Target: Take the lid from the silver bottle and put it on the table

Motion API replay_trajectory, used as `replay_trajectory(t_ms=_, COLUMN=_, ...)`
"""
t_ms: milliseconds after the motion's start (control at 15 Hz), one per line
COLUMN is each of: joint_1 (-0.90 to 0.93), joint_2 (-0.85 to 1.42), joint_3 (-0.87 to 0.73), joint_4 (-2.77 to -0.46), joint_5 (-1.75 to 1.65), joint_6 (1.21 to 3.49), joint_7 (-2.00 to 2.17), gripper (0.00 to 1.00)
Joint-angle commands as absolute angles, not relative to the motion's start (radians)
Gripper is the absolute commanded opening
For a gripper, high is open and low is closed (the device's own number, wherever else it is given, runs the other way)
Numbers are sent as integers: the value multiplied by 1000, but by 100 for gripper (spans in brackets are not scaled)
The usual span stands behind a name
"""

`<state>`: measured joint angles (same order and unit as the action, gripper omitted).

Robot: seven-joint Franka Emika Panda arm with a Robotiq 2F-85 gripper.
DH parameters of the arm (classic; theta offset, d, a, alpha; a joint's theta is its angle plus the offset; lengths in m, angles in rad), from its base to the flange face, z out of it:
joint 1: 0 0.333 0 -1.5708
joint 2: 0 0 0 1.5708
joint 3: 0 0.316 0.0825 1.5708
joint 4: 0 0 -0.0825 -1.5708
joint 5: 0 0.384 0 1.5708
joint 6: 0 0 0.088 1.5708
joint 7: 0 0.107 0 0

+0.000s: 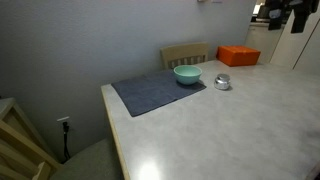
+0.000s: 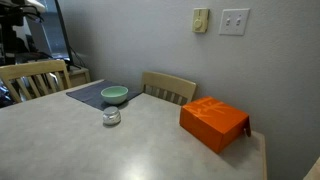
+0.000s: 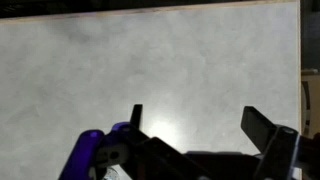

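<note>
The silver bottle [image 1: 222, 83] stands on the pale table [image 1: 230, 130], just off the grey mat and next to the teal bowl. It also shows in an exterior view [image 2: 111, 118]. Its lid [image 2: 111, 113] seems to sit on top, too small to tell apart. My gripper [image 3: 200, 125] is open and empty in the wrist view, high over bare table [image 3: 150, 60]. The bottle is only partly in the wrist view. The arm [image 1: 290, 14] is far from the bottle, at the picture's top corner.
A teal bowl [image 1: 187, 74] sits on a dark grey cloth mat [image 1: 150, 95]. An orange box [image 2: 213, 122] lies near the table's edge. Wooden chairs [image 2: 168, 88] stand at the table's sides. The wall is close behind.
</note>
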<state>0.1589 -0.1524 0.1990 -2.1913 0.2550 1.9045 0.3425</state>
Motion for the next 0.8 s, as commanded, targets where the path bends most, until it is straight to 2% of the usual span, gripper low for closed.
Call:
replay_trajectory(t_ms=0, joint_1=160, joint_2=-152, joint_3=197, joint_4=-2190, joint_5=254, joint_6=1903, joint_7=343, gripper=100)
replay_trajectory(t_ms=467, joint_1=145, joint_2=-152, joint_3=173, joint_4=-2168, joint_5=234, joint_6=1924, joint_7=362, gripper=100)
replay_trajectory(t_ms=733, joint_1=133, joint_2=-155, joint_3=189, joint_4=-2179, joint_5=-1, joint_6=2023, joint_7=364, gripper=100)
